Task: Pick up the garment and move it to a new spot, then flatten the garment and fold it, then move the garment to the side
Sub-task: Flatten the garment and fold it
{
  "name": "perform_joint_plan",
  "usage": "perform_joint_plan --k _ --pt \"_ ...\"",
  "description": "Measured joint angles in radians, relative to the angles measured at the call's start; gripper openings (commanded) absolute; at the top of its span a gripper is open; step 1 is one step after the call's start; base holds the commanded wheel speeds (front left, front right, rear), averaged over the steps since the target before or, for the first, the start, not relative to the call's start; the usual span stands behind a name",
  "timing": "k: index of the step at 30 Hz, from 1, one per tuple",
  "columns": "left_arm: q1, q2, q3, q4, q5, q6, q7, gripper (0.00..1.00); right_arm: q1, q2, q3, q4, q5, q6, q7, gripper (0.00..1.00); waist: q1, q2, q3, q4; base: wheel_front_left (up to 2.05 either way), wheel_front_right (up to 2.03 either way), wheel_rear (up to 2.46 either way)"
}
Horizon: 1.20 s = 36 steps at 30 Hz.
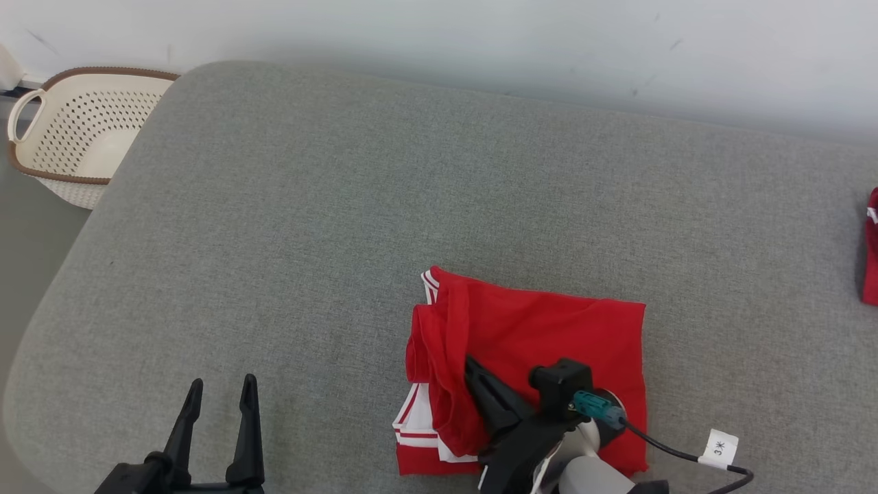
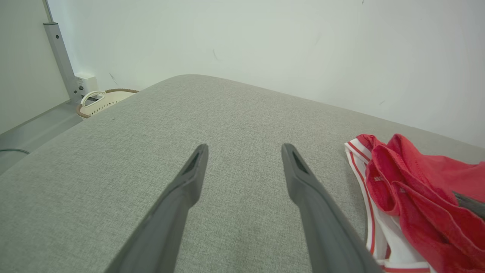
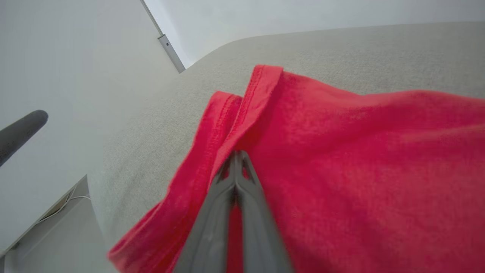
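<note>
The garment (image 1: 549, 329) lies folded on the grey table (image 1: 309, 206), in the lower middle of the head view. The right gripper (image 1: 472, 363) is clenched, and its tips seem to pinch a red hem at the left side of the garment. The left gripper (image 1: 223, 384) is spread wide and empty at the lower left. To do this step well, I think the pinch must stay firm and the cloth must travel low and slowly, so that the layers do not open.

Wide bare pad (image 1: 309, 226), garment (image 1: 549, 329) blocking lower right
</note>
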Motion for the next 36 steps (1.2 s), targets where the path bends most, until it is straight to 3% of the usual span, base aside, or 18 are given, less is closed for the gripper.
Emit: perform_joint_plan --k 4,10,22,23,24,25,36 --pt "-0.001 0.000 -0.001 -0.001 -0.001 0.002 0.000 1.00 0.001 0.001 0.076 -0.044 0.063 0.000 0.000 0.00 0.0000 0.0000 -0.001 -0.003 0.00 0.00 0.00" --pt "-0.001 0.000 -0.002 0.001 -0.002 0.004 0.000 1.00 -0.002 0.003 0.163 -0.012 0.119 0.000 0.000 0.00 0.0000 0.0000 -0.006 -0.003 0.00 0.00 0.00" --pt "-0.001 0.000 0.003 -0.001 -0.003 0.004 0.000 1.00 -0.032 0.001 0.177 0.000 0.179 0.000 0.000 0.00 0.0000 0.0000 -0.012 -0.008 0.00 0.00 0.00" --pt "0.000 0.000 0.004 -0.002 -0.003 0.004 0.000 1.00 -0.032 -0.002 0.157 -0.007 0.179 0.000 0.000 0.42 0.0000 0.0000 -0.012 -0.009 0.00 0.00 0.00" --pt "0.000 0.000 0.005 -0.004 -0.003 0.005 0.000 1.00 -0.033 -0.007 0.135 -0.017 0.174 0.000 0.000 0.63 0.0000 0.0000 -0.013 -0.011 0.00 0.00 0.00" --pt "0.000 0.000 0.007 -0.007 -0.003 0.005 0.000 1.00 -0.032 -0.013 0.109 -0.030 0.164 0.000 0.000 1.00 0.0000 0.0000 -0.014 -0.013 0.00 0.00 0.00" --pt "0.024 0.000 0.024 -0.026 0.002 0.010 0.000 1.00 0.041 -0.092 -0.157 -0.149 0.039 0.000 0.000 1.00 -0.0001 0.0000 -0.038 -0.046 0.00 0.00 0.00"
